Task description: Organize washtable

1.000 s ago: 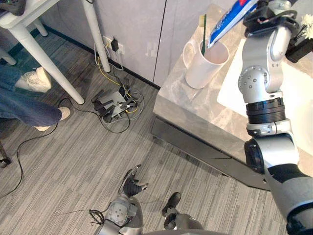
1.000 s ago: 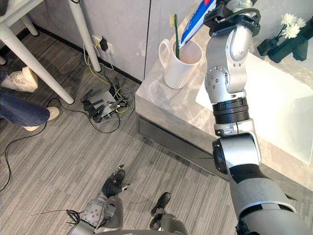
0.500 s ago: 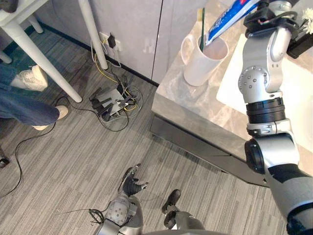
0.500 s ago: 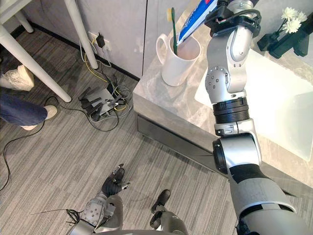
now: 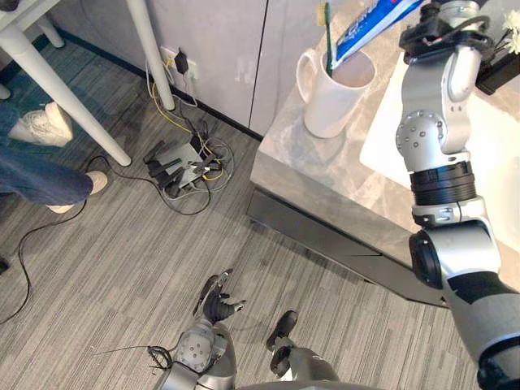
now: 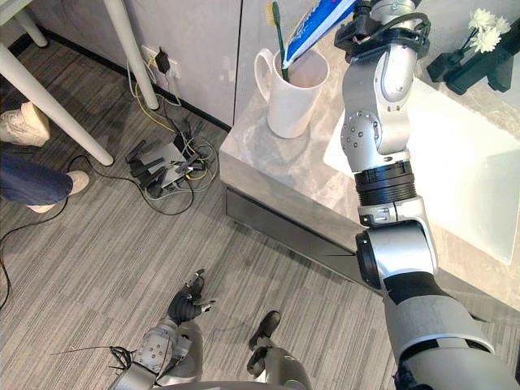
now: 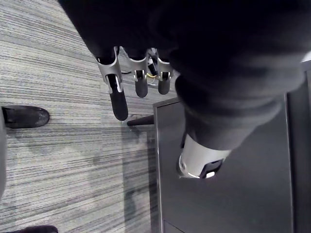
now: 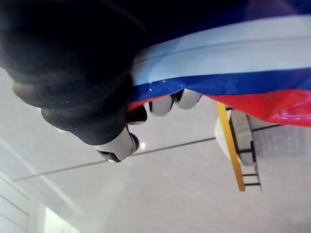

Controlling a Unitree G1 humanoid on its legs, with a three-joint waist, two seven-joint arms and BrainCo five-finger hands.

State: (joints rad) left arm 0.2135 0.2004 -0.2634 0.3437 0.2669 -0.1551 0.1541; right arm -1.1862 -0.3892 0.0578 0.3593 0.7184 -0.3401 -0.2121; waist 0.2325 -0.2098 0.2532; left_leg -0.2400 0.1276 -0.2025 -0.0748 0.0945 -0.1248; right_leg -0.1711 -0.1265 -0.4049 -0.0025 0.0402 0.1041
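Note:
A white mug [image 5: 331, 101] stands on the corner of the marble washtable [image 5: 309, 166] with a green toothbrush [image 5: 327, 32] upright in it. My right hand [image 5: 443, 18], raised over the counter, is shut on a blue, white and red toothpaste tube [image 5: 370, 28]. The tube slants down, and its lower end meets the mug's rim beside the toothbrush. In the right wrist view my fingers [image 8: 160, 104] curl round the toothpaste tube [image 8: 233, 73]. My left hand [image 5: 215, 305] hangs low over the floor, its fingers [image 7: 119, 97] relaxed and holding nothing.
A white sink basin [image 5: 487, 154] lies right of the mug. A dark vase with white flowers [image 6: 483, 36] stands at the back. On the floor are a power strip with tangled cables [image 5: 183, 166], white table legs [image 5: 65, 97] and a seated person's legs and shoes [image 5: 32, 130].
The camera has shifted a little. The tube's lower end has edged towards the toothbrush side of the mug's rim. The left hand has stayed where it was.

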